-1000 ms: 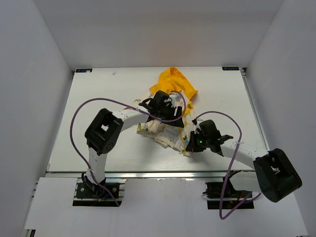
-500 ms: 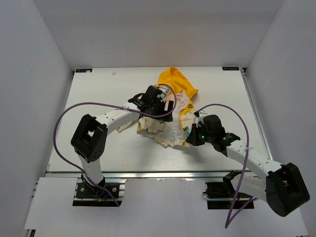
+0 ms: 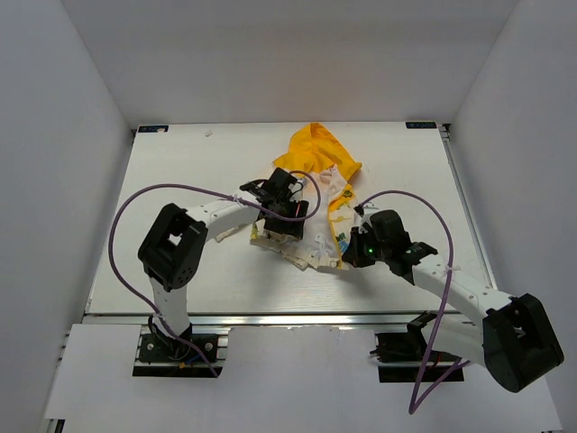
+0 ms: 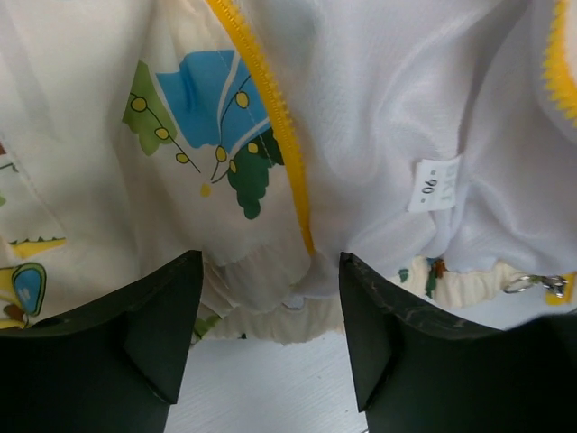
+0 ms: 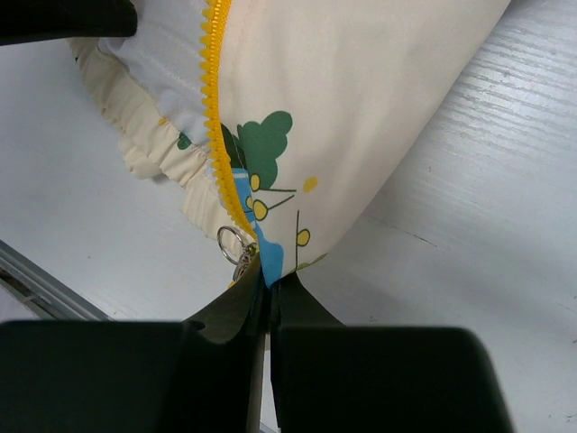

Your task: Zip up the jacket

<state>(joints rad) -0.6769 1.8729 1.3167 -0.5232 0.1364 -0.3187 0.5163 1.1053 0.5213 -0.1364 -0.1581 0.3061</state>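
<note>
right tool (image 5: pixel 268 281) pinching jacket (image 5: pixel 361 108) hem, left tool (image 4: pixel 270 266) wide apart, maybe touching fabric

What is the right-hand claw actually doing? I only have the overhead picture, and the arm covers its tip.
Observer: Its wrist camera shows the right gripper pinched shut on the jacket, at a bottom corner beside the yellow zipper teeth.
Operator: Is there a pull tab anywhere?
Observer: A small metal ring sits at the lower end of those teeth, just outside the grip.
Operator: And the left claw?
Observer: The left gripper is open and straddles the hem, with a yellow zipper edge running down between its two sides.
</note>
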